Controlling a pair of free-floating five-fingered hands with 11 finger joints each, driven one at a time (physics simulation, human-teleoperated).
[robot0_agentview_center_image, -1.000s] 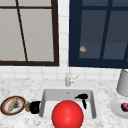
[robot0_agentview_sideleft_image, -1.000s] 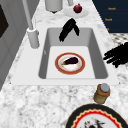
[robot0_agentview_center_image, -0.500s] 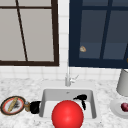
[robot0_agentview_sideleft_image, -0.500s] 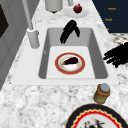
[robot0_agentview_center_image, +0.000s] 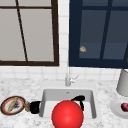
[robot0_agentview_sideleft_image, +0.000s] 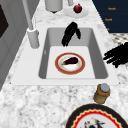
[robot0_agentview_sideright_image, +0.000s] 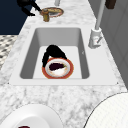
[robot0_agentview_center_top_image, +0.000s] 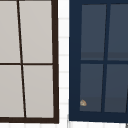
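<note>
Eggplant (robot0_agentview_sideleft_image: 70, 60) lies on a red-rimmed plate (robot0_agentview_sideleft_image: 81, 68) at the centre of the frame, on the sink (robot0_agentview_sideleft_image: 50, 35) floor. Just above it the right hand (robot0_agentview_sideleft_image: 70, 33) hangs in the basin, fingers straight and relaxed, holding nothing. At the right edge the left hand (robot0_agentview_sideleft_image: 116, 55) hovers open over the bench (robot0_agentview_sideleft_image: 37, 105), near a small jar (robot0_agentview_sideleft_image: 102, 93).
</note>
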